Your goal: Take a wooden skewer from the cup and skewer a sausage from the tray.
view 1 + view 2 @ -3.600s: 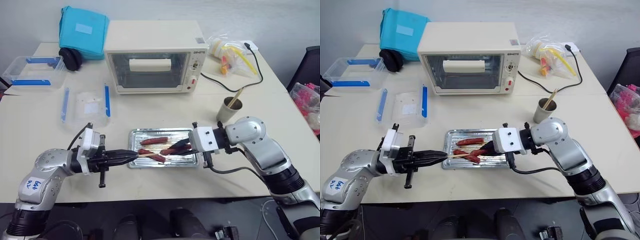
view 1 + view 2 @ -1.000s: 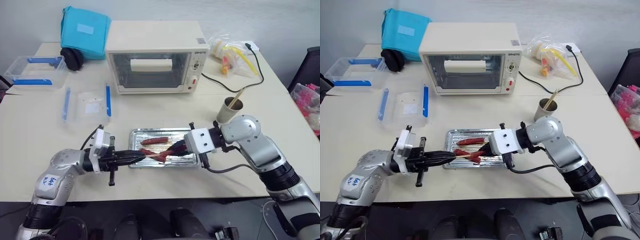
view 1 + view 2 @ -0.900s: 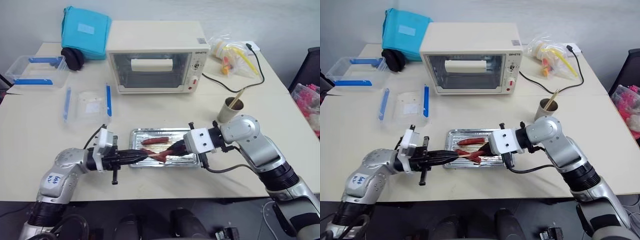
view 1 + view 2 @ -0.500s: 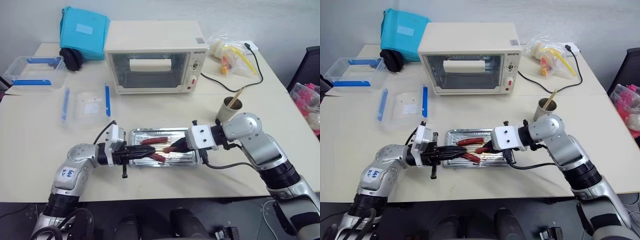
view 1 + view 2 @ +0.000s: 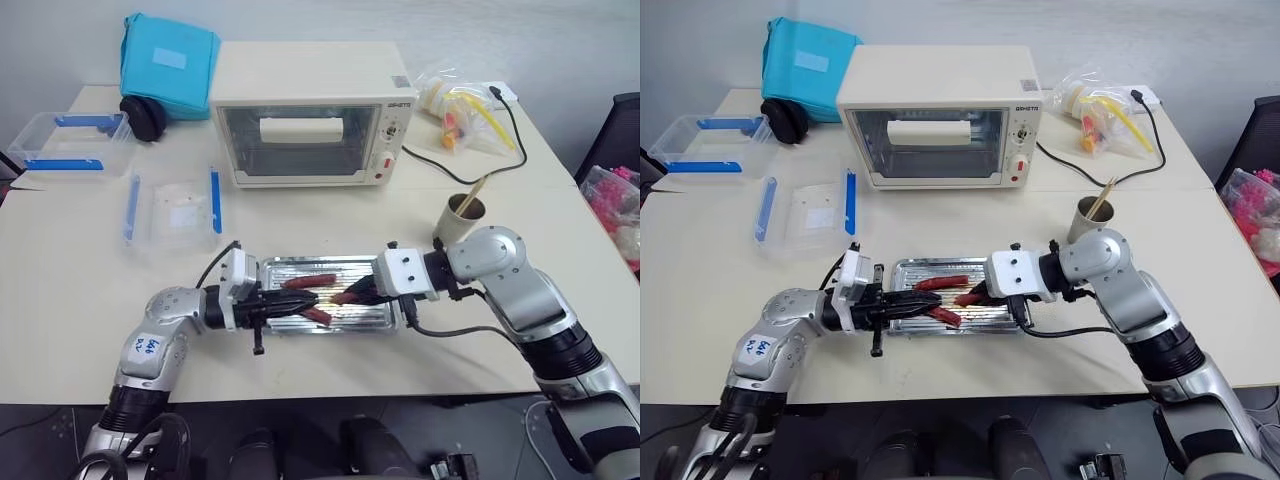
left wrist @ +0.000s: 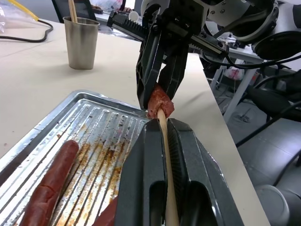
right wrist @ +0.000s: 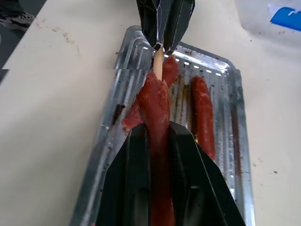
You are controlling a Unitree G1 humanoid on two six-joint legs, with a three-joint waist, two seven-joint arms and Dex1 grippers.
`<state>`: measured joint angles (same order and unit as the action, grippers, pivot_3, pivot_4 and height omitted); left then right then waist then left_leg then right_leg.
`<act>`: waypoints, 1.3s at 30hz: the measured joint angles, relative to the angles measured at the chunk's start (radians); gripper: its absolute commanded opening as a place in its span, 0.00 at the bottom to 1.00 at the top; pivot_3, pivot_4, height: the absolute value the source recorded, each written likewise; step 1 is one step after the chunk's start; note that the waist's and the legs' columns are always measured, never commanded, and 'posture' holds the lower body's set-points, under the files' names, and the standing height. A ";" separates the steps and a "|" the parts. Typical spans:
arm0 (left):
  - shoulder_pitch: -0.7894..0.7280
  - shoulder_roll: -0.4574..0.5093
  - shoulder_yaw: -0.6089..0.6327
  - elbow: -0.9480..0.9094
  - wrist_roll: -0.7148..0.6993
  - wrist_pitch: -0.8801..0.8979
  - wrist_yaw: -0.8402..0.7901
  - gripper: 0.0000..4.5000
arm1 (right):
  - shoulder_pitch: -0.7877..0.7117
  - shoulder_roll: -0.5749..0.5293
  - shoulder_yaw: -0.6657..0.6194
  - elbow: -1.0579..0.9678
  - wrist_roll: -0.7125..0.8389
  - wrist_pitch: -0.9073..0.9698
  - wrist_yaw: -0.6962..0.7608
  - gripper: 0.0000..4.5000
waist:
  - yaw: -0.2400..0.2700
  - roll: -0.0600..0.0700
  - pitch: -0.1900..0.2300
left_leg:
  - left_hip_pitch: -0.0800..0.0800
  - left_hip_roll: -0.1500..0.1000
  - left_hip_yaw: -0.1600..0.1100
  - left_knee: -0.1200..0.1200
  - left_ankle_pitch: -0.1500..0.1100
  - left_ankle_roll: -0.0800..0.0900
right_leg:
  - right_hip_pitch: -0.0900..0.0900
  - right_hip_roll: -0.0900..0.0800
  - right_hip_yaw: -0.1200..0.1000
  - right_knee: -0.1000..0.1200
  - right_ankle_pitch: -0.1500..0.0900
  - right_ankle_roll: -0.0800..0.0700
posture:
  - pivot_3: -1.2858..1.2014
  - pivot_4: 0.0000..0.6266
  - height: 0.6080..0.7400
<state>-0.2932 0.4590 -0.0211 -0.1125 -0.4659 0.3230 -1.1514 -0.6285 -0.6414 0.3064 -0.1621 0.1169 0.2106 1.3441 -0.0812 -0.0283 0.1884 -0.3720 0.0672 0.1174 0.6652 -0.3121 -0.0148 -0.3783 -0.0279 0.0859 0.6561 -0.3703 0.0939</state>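
Two hands meet over the tray (image 5: 372, 318) at lower centre: left hand (image 6: 162, 141) clamps the wooden skewer (image 6: 165, 155), right hand (image 7: 159, 141) grips the sausage (image 7: 157, 108), hiding the skewer's tip. Since earlier, the left hand has slid closer.

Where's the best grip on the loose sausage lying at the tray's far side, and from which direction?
Grip the loose sausage at mid-length, across its narrow width, coming straight down from above. It lies flat along the tray ribs, so its ends offer little purchase and the raised rim probably blocks a side approach. Both claws, left and right, are busy with the skewer.
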 measured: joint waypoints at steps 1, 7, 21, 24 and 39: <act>0.003 -0.003 -0.005 -0.002 0.000 0.000 0.000 0.00 | 0.006 0.001 0.000 -0.013 0.014 0.005 0.003 0.29 | 0.000 0.000 0.000 | 0.000 0.000 0.000 0.000 0.000 0.000 | 0.000 0.000 0.000 0.000 0.000 0.000 | 0.52 0.24 1.00; 0.060 0.037 0.031 -0.009 -0.006 -0.021 0.003 0.00 | 0.066 -0.103 -0.040 -0.046 0.070 -0.014 0.046 0.74 | 0.001 0.000 0.000 | 0.000 0.000 0.000 0.000 0.000 0.000 | 0.000 0.000 0.000 -0.001 0.000 0.000 | 0.52 0.24 1.00; 0.242 -0.088 0.560 -0.212 -0.226 -0.031 0.527 0.00 | 0.357 0.133 -0.537 -0.167 0.572 0.039 -0.303 0.99 | 0.008 -0.001 0.000 | 0.000 0.000 -0.003 -0.001 -0.001 0.001 | 0.004 0.000 -0.001 -0.002 0.001 0.002 | 0.52 0.24 1.00; 0.201 -0.157 0.582 -0.222 -0.173 -0.048 0.724 0.00 | 0.364 0.190 -0.563 -0.209 0.566 -0.005 -0.395 0.99 | 0.020 -0.001 0.000 | 0.001 -0.001 -0.003 -0.001 -0.001 0.001 | 0.004 0.000 -0.001 -0.002 0.001 0.002 | 0.52 0.24 1.00; -0.159 -0.174 0.442 0.158 0.067 -0.122 1.015 0.30 | 0.365 0.199 -0.466 -0.235 0.489 -0.085 -0.429 1.00 | 0.024 -0.002 -0.001 | 0.001 0.001 0.003 -0.002 0.000 0.000 | 0.001 0.002 -0.001 -0.002 0.001 0.002 | 0.52 0.24 1.00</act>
<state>-0.4525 0.2854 0.4211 0.0457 -0.3991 0.2012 -0.1362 -0.2633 -0.4426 -0.1594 -0.3971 0.6063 0.1257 0.9149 -0.0575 -0.0304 0.1877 -0.3710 0.0682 0.1204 0.6633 -0.3119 -0.0151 -0.3776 -0.0255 0.0847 0.6541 -0.3691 0.0963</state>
